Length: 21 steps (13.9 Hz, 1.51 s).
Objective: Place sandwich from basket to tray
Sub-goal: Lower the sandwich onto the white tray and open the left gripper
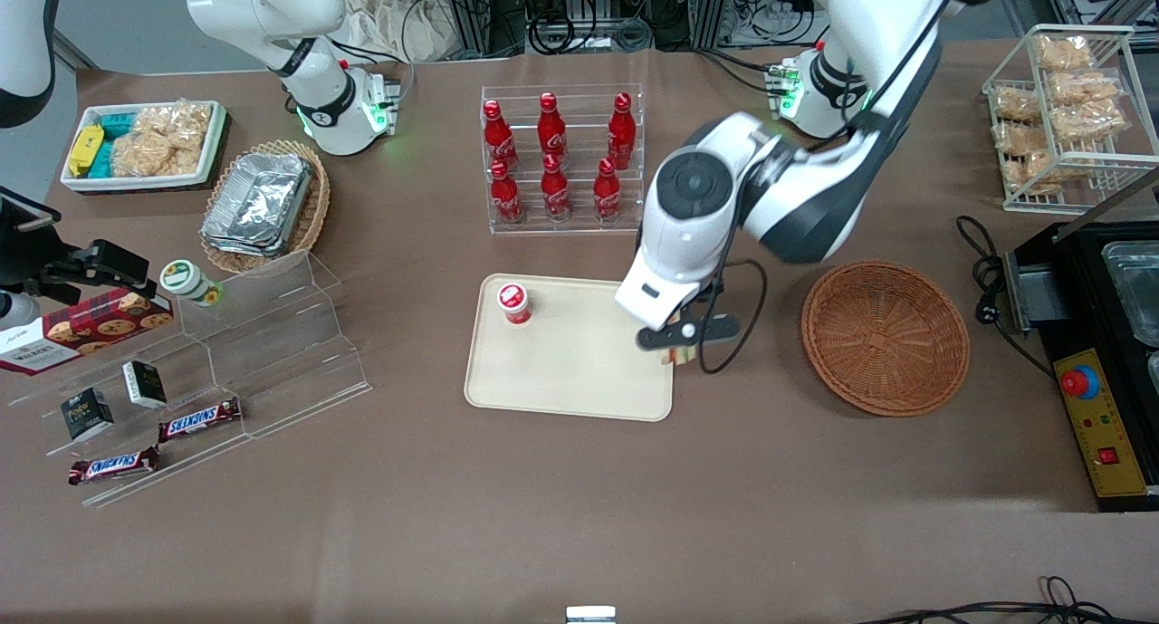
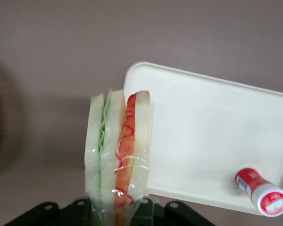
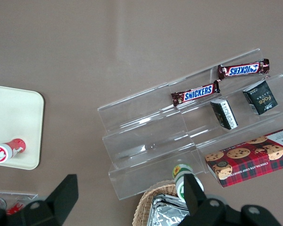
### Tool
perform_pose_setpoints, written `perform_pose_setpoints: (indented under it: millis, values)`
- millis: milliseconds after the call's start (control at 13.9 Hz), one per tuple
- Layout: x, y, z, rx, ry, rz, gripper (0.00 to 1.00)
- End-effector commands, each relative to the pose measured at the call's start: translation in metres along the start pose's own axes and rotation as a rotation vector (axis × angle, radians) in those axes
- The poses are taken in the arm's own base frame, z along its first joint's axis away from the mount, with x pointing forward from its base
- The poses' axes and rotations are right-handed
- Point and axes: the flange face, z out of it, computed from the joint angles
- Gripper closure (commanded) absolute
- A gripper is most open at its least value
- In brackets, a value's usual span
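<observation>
Since the gripper (image 1: 677, 350), pinching the sandwich (image 2: 119, 150), hangs right at the tray (image 2: 212, 141) rim, an early drop prob lands it half off, tipping onto the table.

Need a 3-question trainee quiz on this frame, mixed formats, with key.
1. True or false: the sandwich lies in the basket.
2. Multiple choice: what stands on the tray? A) a Snickers bar B) a small red container with a white lid C) a cola bottle
3. Fill in: the gripper is over the tray's edge nearest the ____.

Key:
1. False. The gripper is shut on it, and the basket holds nothing.
2. B
3. basket
</observation>
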Motion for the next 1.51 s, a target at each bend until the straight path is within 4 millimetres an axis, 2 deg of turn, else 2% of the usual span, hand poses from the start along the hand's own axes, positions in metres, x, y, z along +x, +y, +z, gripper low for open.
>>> perform_pose_setpoints:
  millis: [0, 288, 577, 649, 721, 793, 865, 937, 1009, 1081, 1225, 1441]
  values:
    - [0.017, 0.013, 0.043, -0.051, 0.002, -0.020, 0.75]
    - [0.013, 0.026, 0.113, -0.044, -0.019, 0.015, 0.75]
    - [0.008, 0.026, 0.156, -0.008, -0.049, 0.043, 0.75]
    - [0.008, 0.025, 0.161, -0.001, -0.050, 0.046, 0.74]
    - [0.008, 0.025, 0.164, 0.000, -0.053, 0.046, 0.68]
    - [0.008, 0.025, 0.165, 0.001, -0.053, 0.046, 0.56]
    - [0.008, 0.025, 0.164, 0.000, -0.053, 0.040, 0.30]
    - [0.011, 0.025, 0.159, -0.007, -0.049, 0.029, 0.13]
    - [0.015, 0.025, 0.151, -0.013, -0.037, 0.000, 0.00]
    - [0.018, 0.024, 0.139, -0.017, -0.021, -0.036, 0.00]
    - [0.022, 0.025, 0.074, -0.041, 0.065, -0.082, 0.00]
    - [0.019, 0.003, -0.028, -0.015, 0.151, -0.217, 0.00]
